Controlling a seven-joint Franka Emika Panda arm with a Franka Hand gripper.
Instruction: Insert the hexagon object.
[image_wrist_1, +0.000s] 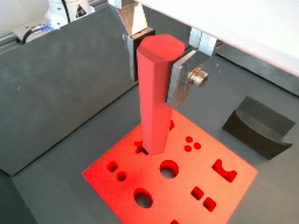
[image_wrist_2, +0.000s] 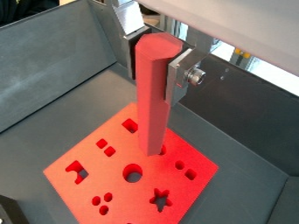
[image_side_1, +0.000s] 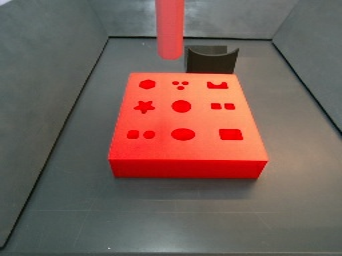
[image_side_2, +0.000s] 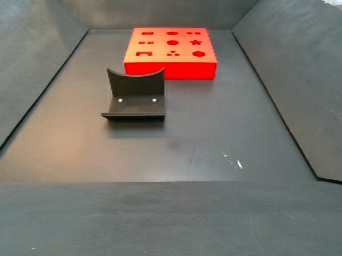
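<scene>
The hexagon object is a long red six-sided rod, held upright between my gripper's silver fingers near its top end. It shows the same way in a wrist view, with the gripper shut on it. Its lower end hangs over the flat red block with shape-cut holes, near several small holes; I cannot tell whether it touches. In a side view the rod hangs above the block's far edge, with the gripper out of frame. The rod is out of frame in a side view of the block.
A small dark curved holder stands on the floor beside the block. It shows behind the block in a side view and in front of it in a side view. Grey walls enclose the floor on all sides.
</scene>
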